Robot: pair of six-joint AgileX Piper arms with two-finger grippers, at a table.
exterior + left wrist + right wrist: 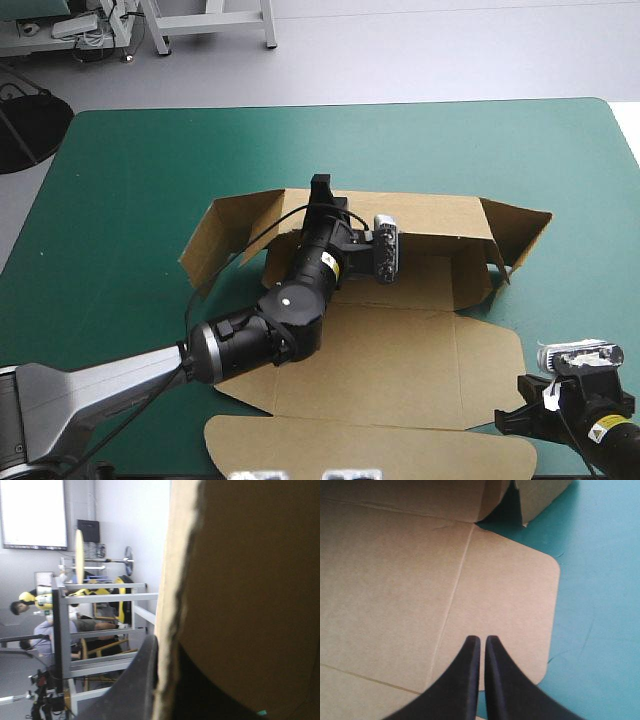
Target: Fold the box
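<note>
Box (400,350): brown, lies partly formed near the middle of the teal-green counter (130,180). Shows its far wall raised, with a side flap up at each end of that wall and splayed outward. Has the broad lid panel flat on the robot's side of the base, ending in a long rounded flap at the nearest edge.

Left claw (322,188): reaches across the box's base to the top of the far wall, nearer its left end. Grips the board's edge between its black fingers (137,685), one on either face of the wall, as seen from the left wrist.

Right claw (481,639): hangs over the box's right-hand lid tab, the small one with a rounded corner, close to its outer edge. Clenched to a single point, with nothing held.
</note>
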